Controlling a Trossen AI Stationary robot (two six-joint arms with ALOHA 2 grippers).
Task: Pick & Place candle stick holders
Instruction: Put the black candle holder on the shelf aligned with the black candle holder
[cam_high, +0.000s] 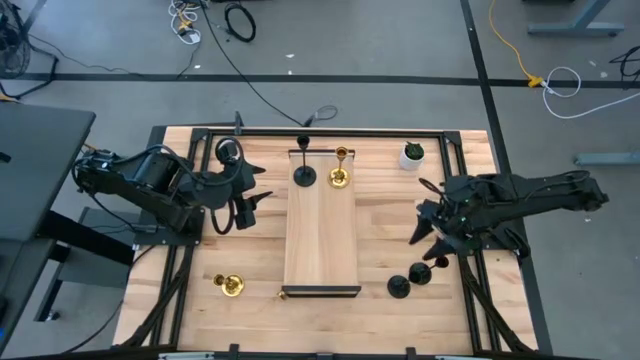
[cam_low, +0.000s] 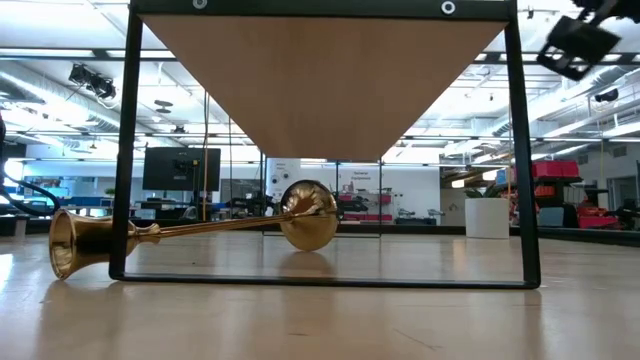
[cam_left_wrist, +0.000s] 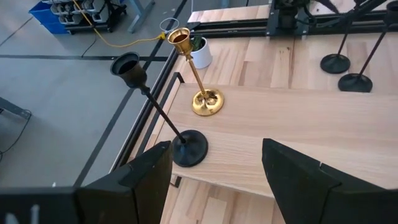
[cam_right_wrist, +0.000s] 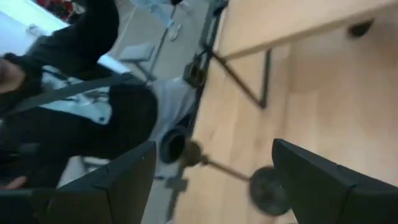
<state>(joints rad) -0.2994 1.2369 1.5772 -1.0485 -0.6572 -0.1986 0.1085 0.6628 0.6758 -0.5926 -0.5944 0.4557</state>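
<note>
Nowhere legible writing on candle stick holders (cam_high: 339, 178)

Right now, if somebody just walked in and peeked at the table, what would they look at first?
Probably the raised wooden shelf in the middle of the table, with one black candle stick holder and one gold one standing side by side at its far end. Next, the gold holder lying tipped over on the table near the front left. The left gripper waits partly open on one side, and the right gripper is moving, open, on the other.

Two blk jointed arms, cabled
</note>
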